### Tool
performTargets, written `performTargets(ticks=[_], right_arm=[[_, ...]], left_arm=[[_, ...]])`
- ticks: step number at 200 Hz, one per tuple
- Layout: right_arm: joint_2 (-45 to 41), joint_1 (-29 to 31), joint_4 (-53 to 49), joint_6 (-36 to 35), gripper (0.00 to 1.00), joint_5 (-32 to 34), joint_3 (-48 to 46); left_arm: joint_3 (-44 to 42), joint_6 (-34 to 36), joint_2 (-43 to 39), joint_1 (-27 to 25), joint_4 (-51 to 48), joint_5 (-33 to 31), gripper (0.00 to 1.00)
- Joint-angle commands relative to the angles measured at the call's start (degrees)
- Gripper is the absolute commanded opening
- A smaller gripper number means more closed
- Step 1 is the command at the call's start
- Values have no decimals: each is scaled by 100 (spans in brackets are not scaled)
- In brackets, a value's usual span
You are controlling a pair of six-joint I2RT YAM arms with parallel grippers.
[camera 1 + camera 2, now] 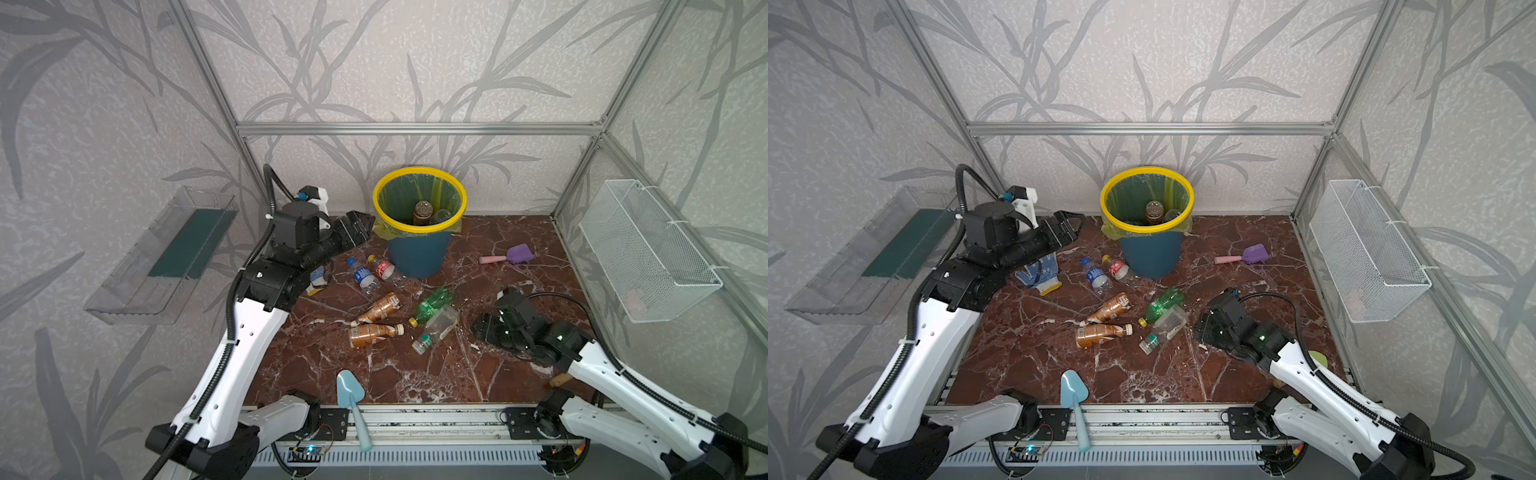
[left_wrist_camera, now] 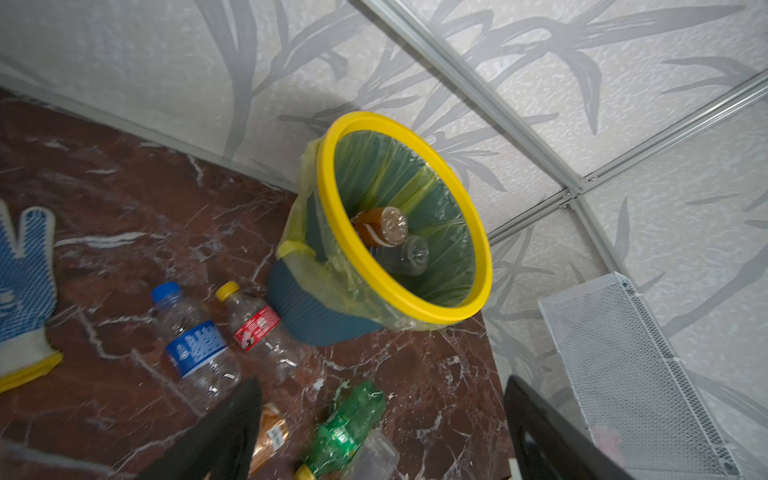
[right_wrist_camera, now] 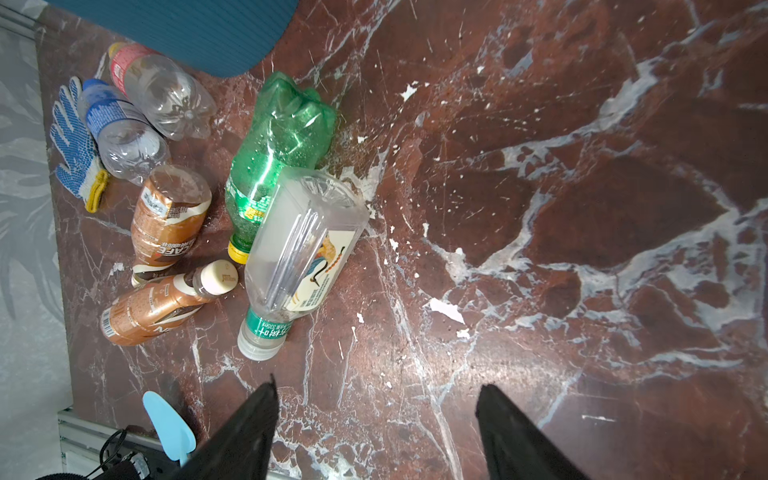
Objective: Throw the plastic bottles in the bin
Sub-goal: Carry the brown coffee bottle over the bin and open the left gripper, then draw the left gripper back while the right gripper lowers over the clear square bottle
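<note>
Bin: a round teal bin (image 1: 417, 255) with a yellow rim and a green-yellow liner stands upright at the back centre of the table.
Inside the bin: a brown-wrapped bottle (image 2: 380, 226) and a clear bottle (image 2: 409, 255) lie together, touching.
Bottles on the table: six lie on their sides in front of the bin. A blue-label bottle (image 1: 363, 276) and a red-label bottle (image 1: 384, 269) lie side by side near its base. Nearer the front are a tilted brown bottle (image 1: 378, 309), a second brown bottle (image 1: 374, 334), a green bottle (image 1: 432, 305) and a clear green-banded bottle (image 1: 438, 326); the last two touch.
Left gripper: the left gripper (image 1: 359, 226) is raised just left of the bin's rim, jaws spread wide, nothing between them.
Right gripper: the right gripper (image 1: 482, 328) is low, just right of the clear green-banded bottle, jaws apart, holding nothing.
Glove: a blue-dotted glove (image 1: 1036, 274) lies flat, left of the blue-label bottle.
Scoops: a light blue scoop (image 1: 351, 392) lies at the front edge; a purple scoop (image 1: 509, 255) with a pink handle lies right of the bin.
Walls: a clear tray (image 1: 162, 257) hangs on the left, a white wire basket (image 1: 648, 253) on the right.
Table: the table (image 1: 436, 374) is red-brown marble.
</note>
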Motion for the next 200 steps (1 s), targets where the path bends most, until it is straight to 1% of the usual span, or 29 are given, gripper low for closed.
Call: performTargets(ticks=[1, 27, 40, 75, 118, 136, 158, 184, 200], right_arm=[[139, 58, 362, 177, 76, -262, -122], [320, 236, 706, 434, 76, -332, -212], [429, 342, 896, 528, 77, -349, -254], [779, 619, 1114, 691, 79, -274, -193], [959, 845, 1210, 1013, 82, 79, -134], [1109, 885, 1249, 1092, 83, 142, -90], [1295, 903, 1355, 1137, 84, 156, -89], [1456, 903, 1380, 1203, 85, 173, -45], [1517, 903, 1418, 1246, 85, 178, -11]], left_arm=[[-828, 15, -471, 0, 81, -245, 90], [-1652, -45, -1032, 7, -174, -477, 90], [-1998, -105, -1264, 6, -245, -493, 90], [-2609, -386, -1784, 8, -525, -566, 90], [-2983, -590, -2311, 9, -895, -736, 90], [-3091, -603, -2363, 11, -972, -739, 90], [-3104, -685, -2444, 9, -1177, -928, 90], [-3258, -718, -2830, 9, -1045, -1178, 90], [-3290, -718, -2935, 9, -984, -1313, 90]])
